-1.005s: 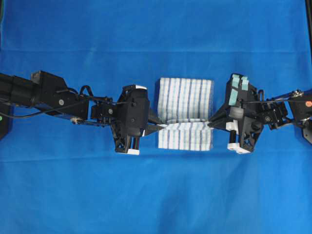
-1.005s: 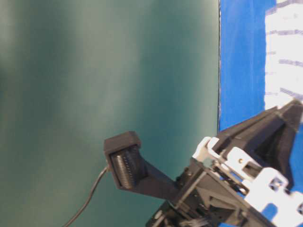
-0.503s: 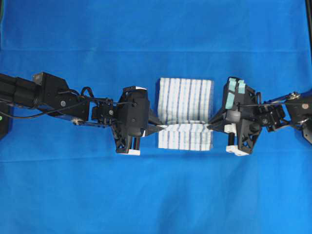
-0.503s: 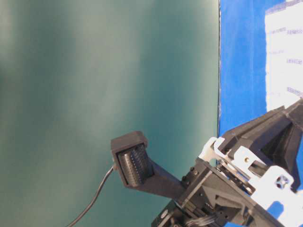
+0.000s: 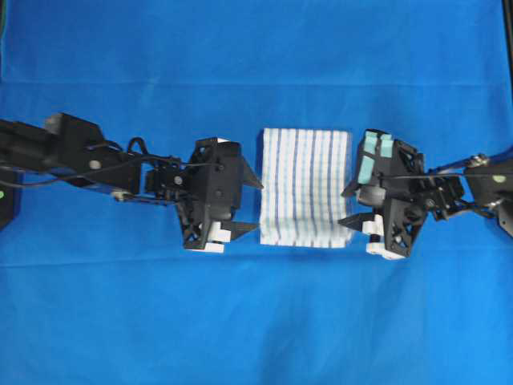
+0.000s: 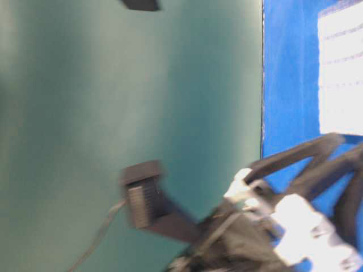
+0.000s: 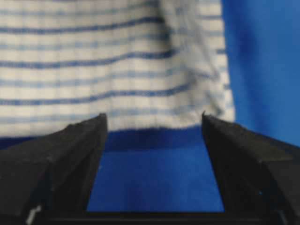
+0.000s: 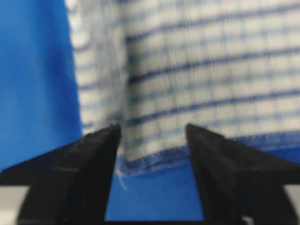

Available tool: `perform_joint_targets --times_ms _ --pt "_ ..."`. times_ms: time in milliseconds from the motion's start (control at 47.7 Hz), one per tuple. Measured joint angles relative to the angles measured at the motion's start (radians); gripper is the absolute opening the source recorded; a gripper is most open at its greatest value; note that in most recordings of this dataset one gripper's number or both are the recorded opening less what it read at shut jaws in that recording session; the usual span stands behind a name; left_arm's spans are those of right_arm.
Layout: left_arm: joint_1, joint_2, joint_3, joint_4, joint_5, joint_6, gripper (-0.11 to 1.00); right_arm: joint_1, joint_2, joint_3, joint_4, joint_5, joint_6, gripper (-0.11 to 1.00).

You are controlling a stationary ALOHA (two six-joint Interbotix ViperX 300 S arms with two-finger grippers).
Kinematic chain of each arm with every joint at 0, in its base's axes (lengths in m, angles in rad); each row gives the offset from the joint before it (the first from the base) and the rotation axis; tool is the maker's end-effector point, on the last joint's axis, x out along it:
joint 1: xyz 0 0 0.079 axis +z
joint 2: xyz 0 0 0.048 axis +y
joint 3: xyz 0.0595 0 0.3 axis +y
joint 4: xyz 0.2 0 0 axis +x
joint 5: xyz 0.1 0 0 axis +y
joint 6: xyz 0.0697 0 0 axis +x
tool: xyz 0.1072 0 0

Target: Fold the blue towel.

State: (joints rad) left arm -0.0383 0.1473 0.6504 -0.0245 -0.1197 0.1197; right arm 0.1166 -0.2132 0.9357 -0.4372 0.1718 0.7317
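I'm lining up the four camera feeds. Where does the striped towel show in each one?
Overhead: towel at centre, between the two arms.
Table-level: blurred white patch at the upper right edge.
Left wrist: fills the upper part, its hem just beyond the open tool's tips.
Right wrist: fills the upper right, its corner between the tips.
Shared landmark: the blue table cover.

A robot test bench in a lab, not a home: two black robot arms (image 5: 72,156) reach in from opposite sides over a table (image 5: 256,321) wholly draped in a plain solid-blue covering, and a flat dark-green backdrop (image 6: 130,113) stands beside it, with nothing domestic anywhere.
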Motion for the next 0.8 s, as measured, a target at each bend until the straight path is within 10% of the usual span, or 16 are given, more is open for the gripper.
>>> perform_joint_targets --times_ms 272,796 --pt "-0.002 -0.287 0.06 -0.002 0.202 0.006 0.67 0.017 -0.256 -0.018 -0.014 0.225 -0.011 0.57" --pt "0.009 -0.75 0.33 0.0 0.129 0.003 0.67 0.017 -0.779 0.069 -0.127 0.419 -0.018 0.57"
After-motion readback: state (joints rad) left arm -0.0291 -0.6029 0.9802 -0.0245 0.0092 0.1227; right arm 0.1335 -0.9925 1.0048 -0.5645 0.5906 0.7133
